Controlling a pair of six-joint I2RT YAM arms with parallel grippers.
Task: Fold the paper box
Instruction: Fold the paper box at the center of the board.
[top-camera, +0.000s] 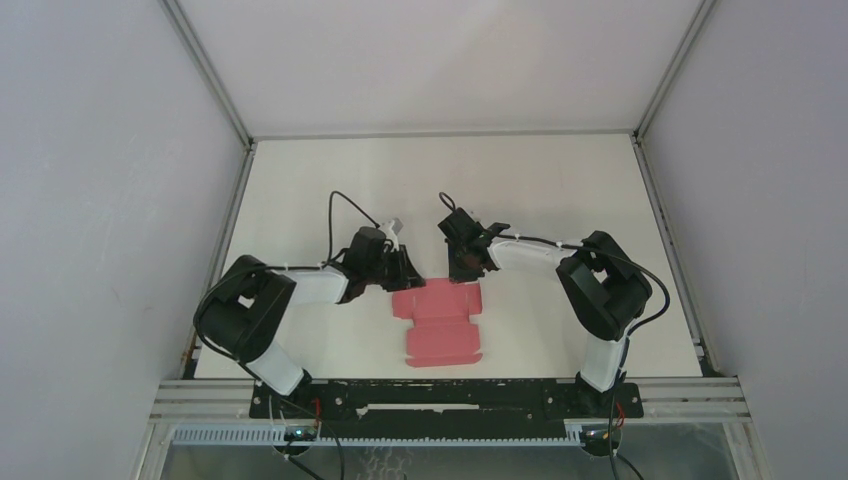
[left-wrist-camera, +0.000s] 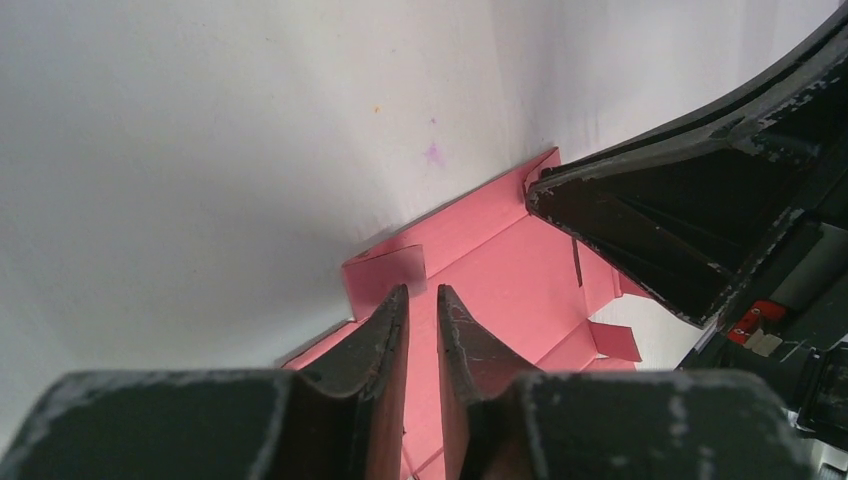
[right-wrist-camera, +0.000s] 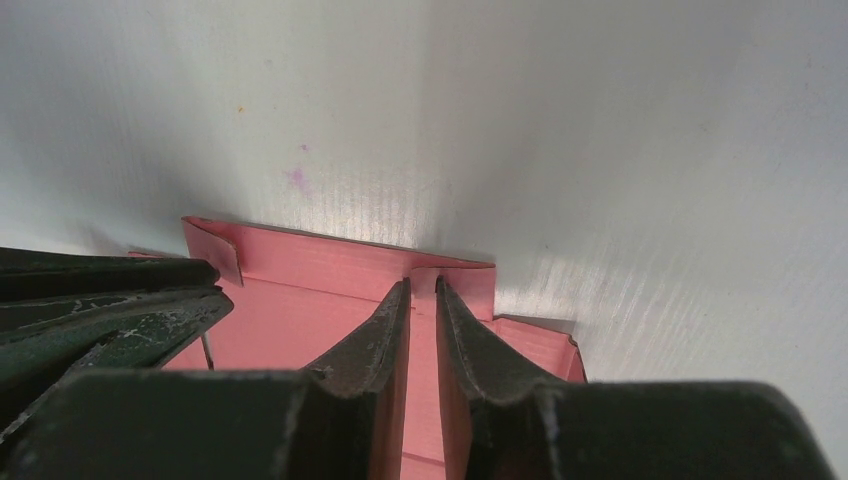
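The pink paper box (top-camera: 440, 325) lies flat and unfolded on the white table, between the two arms and near the front edge. My left gripper (top-camera: 408, 272) is at its far left corner, my right gripper (top-camera: 462, 268) at its far right corner. In the left wrist view my left gripper (left-wrist-camera: 422, 292) points down at the paper box (left-wrist-camera: 510, 270) beside a raised corner flap (left-wrist-camera: 385, 270). Its jaws stand a narrow slit apart with nothing between them. In the right wrist view my right gripper (right-wrist-camera: 422, 284) hovers over the box's (right-wrist-camera: 300, 310) far edge strip, likewise narrowly parted and empty.
White walls with metal corner posts (top-camera: 215, 80) close in the table on three sides. A small purple mark (left-wrist-camera: 434, 153) is on the table just beyond the box. The right gripper's fingers (left-wrist-camera: 680, 220) stand close on the right in the left wrist view.
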